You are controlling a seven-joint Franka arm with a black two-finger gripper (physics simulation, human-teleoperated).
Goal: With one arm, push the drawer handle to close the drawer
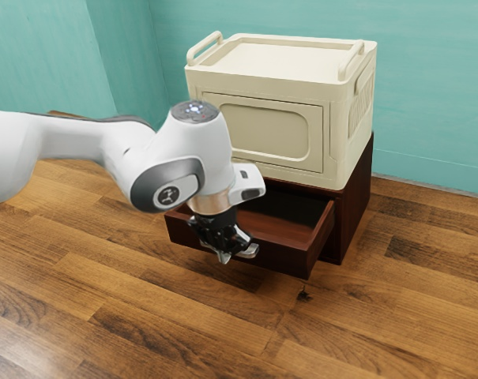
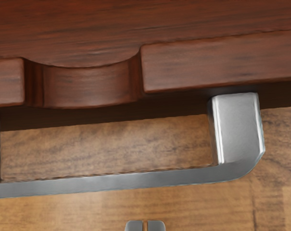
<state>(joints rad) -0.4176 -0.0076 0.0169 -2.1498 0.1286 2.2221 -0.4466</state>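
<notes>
1. Teal walls (image 1: 420, 95) far, wood floor (image 1: 144, 332) near. Cream box (image 1: 278, 87) atop dark-red cabinet (image 1: 355, 205).
2. Drawer (image 1: 284, 260) is open, out toward near side; metal handle (image 2: 107, 184) on its front.
3. Arm (image 1: 167, 170) in from ext. view's left. Gripper (image 2: 145, 226) clenched, tips approx. together, nothing held; sits just outboard of handle bar, near mid-span. Contact: can't tell.
4. Handling (est.): handle rigid, smooth, maybe slippery; drawer prob. med. wt., some slide friction. Not fragile.
5. No grasp req'd: press mid-bar, square to front. Off-ctr push could rack drawer; tips could ride over/under bar.
6. Next: push far + slightly to ext. view's right, slow, til front's flush w/ cabinet. Ease off at stop.
</notes>
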